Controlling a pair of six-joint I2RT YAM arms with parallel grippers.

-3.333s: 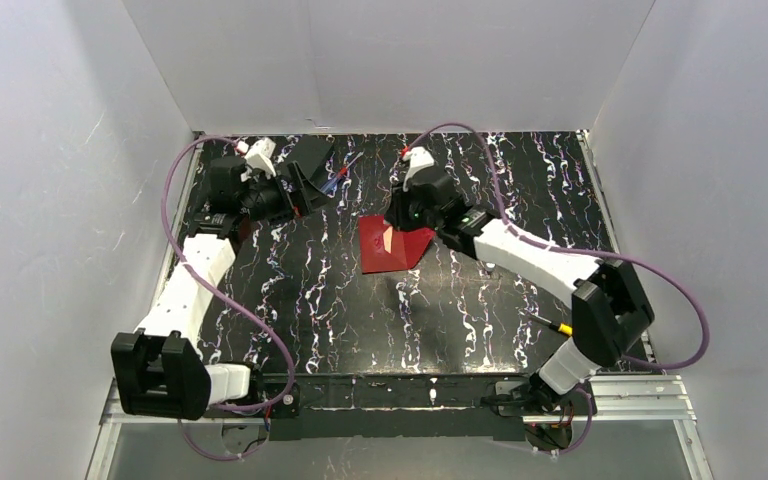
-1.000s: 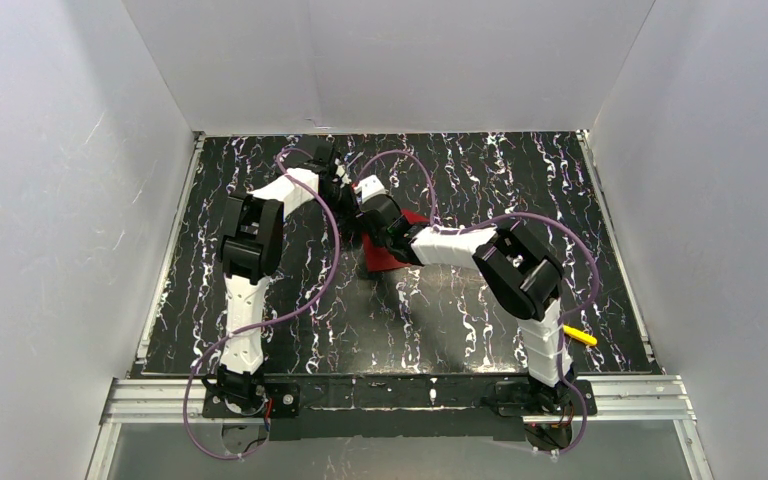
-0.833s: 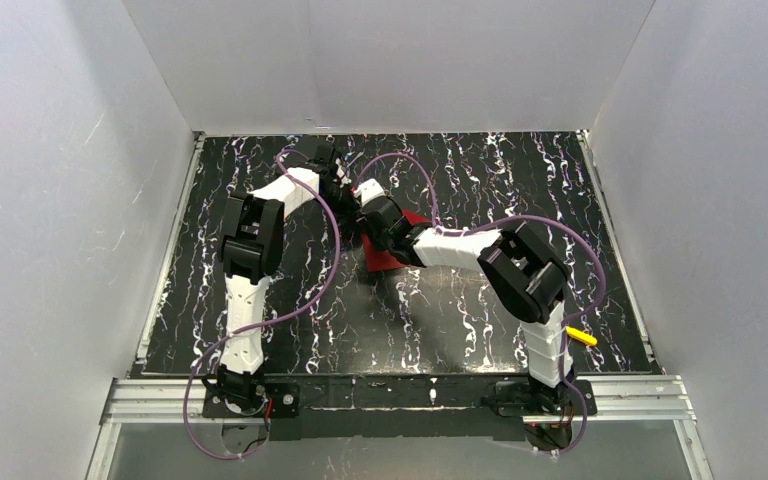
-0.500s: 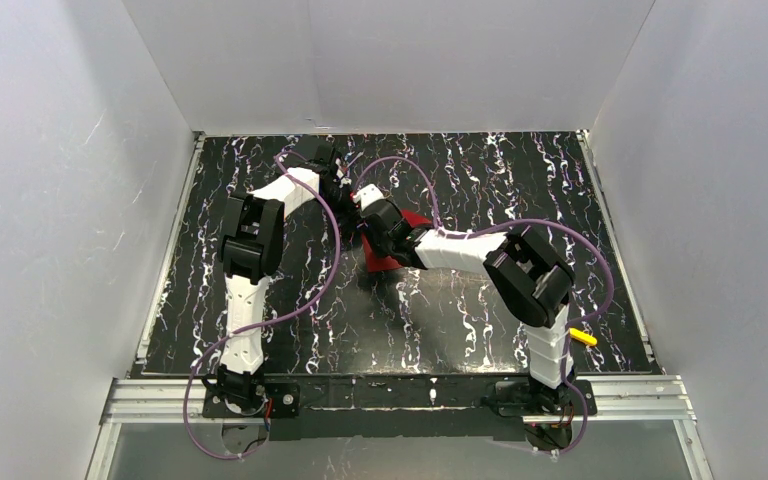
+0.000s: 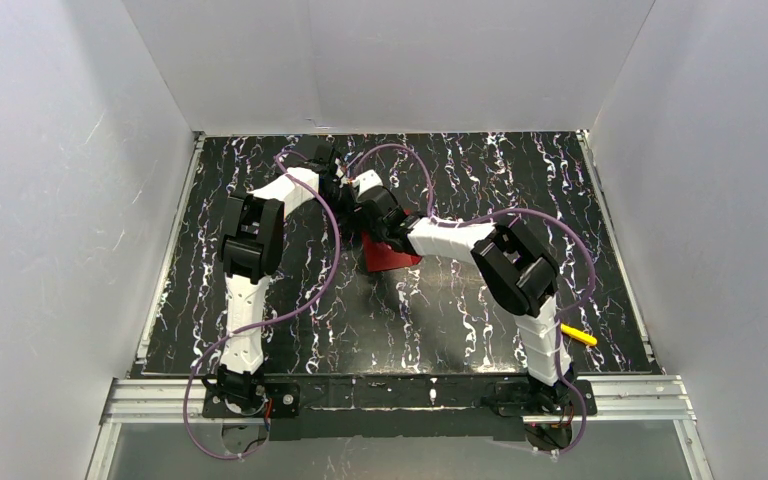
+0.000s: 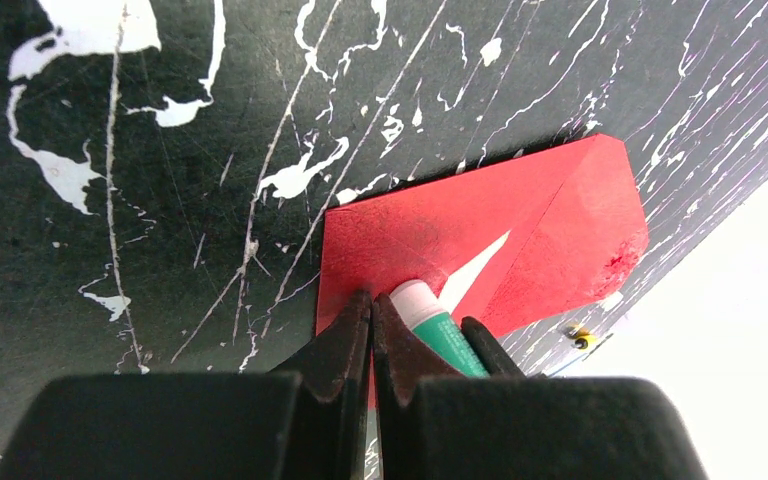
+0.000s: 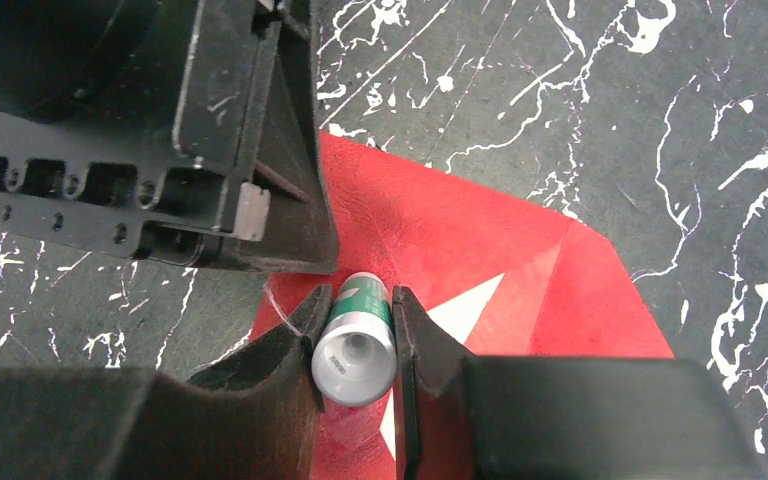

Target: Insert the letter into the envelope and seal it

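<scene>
The red envelope point(image 7: 520, 250) lies flat on the black marbled table point(image 7: 610, 100), a little left of the middle and toward the far side in the top view. Where its red folds meet, a small white triangle point(image 7: 465, 305) shows; it cannot be told whether this white is the letter.

Directly above the envelope's left part is the right gripper point(image 7: 358, 298). Its two fingers are clenched on a green tube point(image 7: 355, 345) with a white end. The tube stands between the pads with its grey bottom toward the wrist camera and its white end pointing down at the red paper. Whether the white end touches the paper cannot be seen.

Just beside it, on the left, is the left gripper point(image 6: 372, 300). Its fingers are pressed together with nothing between them, and the tips are at the envelope's edge, close to the tube. In the top view both arms reach inward and their wrists almost meet over the envelope.

Well apart, near the right arm's base, a small yellow thing point(image 5: 580, 335) lies on the table.
</scene>
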